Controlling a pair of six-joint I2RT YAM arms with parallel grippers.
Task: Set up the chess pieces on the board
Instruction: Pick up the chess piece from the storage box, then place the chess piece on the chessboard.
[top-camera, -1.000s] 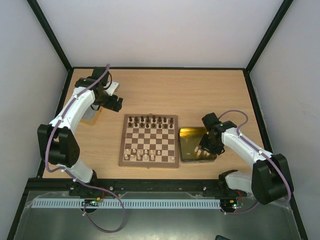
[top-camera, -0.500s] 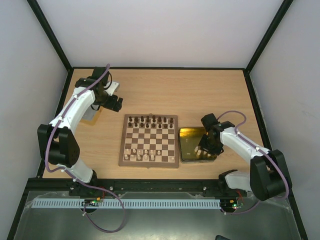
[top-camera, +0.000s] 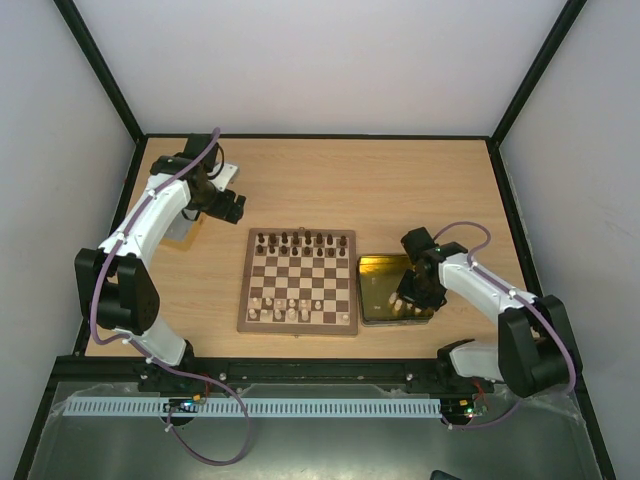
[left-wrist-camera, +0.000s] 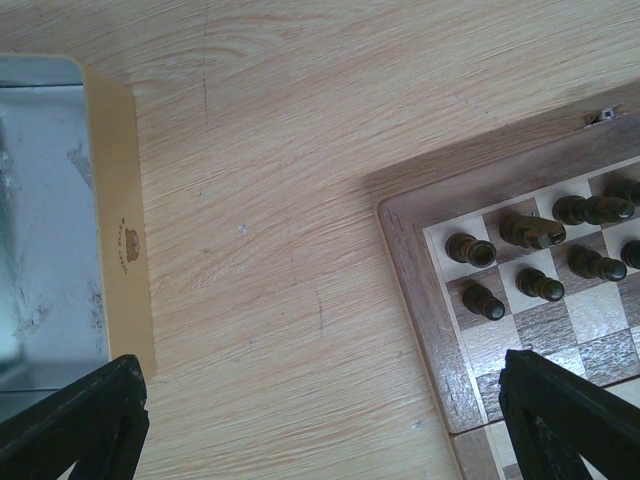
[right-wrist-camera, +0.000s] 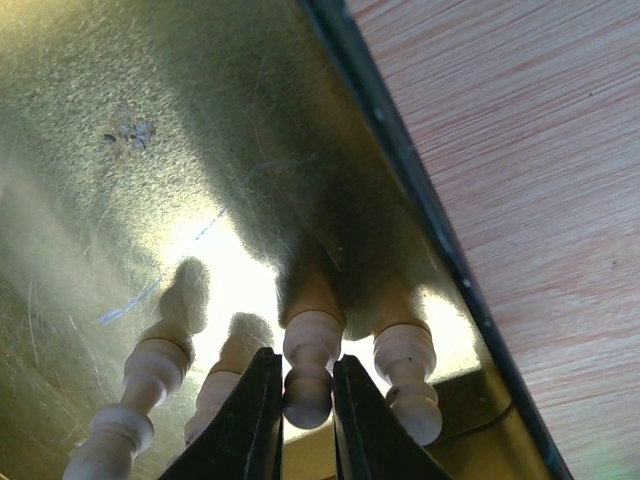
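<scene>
The board (top-camera: 246, 290) lies mid-table, with dark chess pieces (top-camera: 300, 240) on its far rows and cream ones (top-camera: 290, 310) on its near rows. My right gripper (right-wrist-camera: 305, 385) reaches down into the gold tray (right-wrist-camera: 120, 120). It is shut on the head of an upright cream piece (right-wrist-camera: 310, 345). One more cream piece (right-wrist-camera: 408, 365) stands just to the right and two (right-wrist-camera: 150, 375) to the left. My left gripper (left-wrist-camera: 320, 420) hangs open over bare table beside the board's far left corner (left-wrist-camera: 420, 290). Dark pieces (left-wrist-camera: 530, 232) stand on that corner.
The gold tray (top-camera: 375, 270) sits against the board's right side, its dark rim (right-wrist-camera: 400, 150) close to the held piece. A silver tray (left-wrist-camera: 45, 220) with a cream edge lies left of the left gripper, largely under the left arm (top-camera: 150, 215).
The right arm has edged slightly down over the gold tray. The left arm has not moved.
</scene>
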